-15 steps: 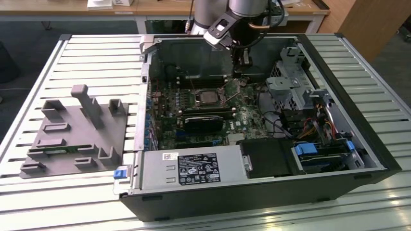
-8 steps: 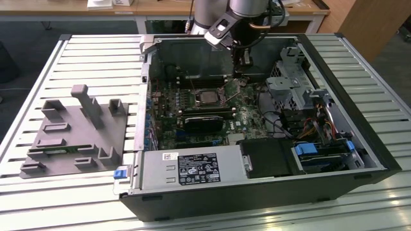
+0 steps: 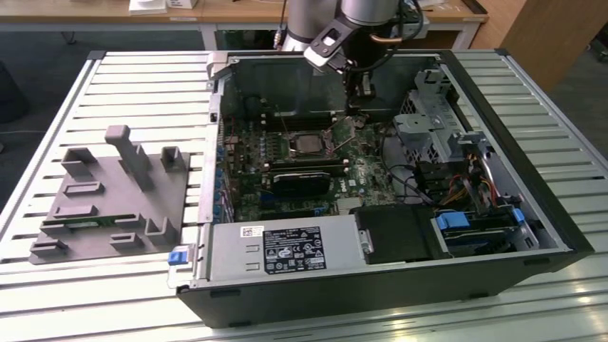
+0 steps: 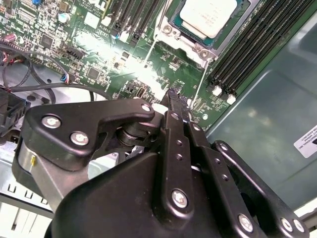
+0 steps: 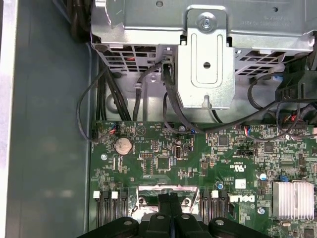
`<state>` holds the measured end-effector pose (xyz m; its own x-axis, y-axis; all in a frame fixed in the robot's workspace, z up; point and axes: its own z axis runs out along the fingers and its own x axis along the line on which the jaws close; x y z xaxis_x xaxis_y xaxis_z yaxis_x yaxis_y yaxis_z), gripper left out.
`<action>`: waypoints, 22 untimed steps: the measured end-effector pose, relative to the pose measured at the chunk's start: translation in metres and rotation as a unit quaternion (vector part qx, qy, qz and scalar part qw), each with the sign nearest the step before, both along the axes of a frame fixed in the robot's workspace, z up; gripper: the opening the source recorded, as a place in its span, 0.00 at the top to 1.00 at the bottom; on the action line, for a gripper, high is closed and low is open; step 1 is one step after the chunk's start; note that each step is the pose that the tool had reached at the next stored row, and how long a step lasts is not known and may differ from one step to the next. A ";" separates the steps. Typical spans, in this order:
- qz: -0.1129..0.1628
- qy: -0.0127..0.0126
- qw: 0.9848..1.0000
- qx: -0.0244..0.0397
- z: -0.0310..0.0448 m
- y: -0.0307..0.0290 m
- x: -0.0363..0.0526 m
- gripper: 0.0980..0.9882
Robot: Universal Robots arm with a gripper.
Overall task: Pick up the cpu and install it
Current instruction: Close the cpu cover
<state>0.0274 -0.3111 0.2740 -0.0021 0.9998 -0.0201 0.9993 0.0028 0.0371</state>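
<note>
Within socket [image 4: 190, 44], cpu [image 4: 208, 17] flat, metal lid upward, closed hand [image 4: 174, 95] nearby

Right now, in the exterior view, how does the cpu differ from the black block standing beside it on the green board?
Colour: the cpu has a silvery-grey top, while the black block is dark all over. Size: the cpu is small and the black block is clearly bigger. Shape: the cpu is square and the black block is a long rectangle. The cpu lies flat and the black block stands upright on the green board inside the open computer case.
</note>
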 end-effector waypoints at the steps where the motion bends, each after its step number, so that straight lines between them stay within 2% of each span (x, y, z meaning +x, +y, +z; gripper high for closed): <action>1: 0.000 0.000 1.000 0.000 0.0000 0.0000 0.0003 0.99; 22: 0.000 0.000 1.000 0.000 -0.0002 0.0000 0.0052 0.99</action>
<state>0.0325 -0.3111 0.2738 -0.0021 0.9998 -0.0201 0.9993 0.0028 0.0370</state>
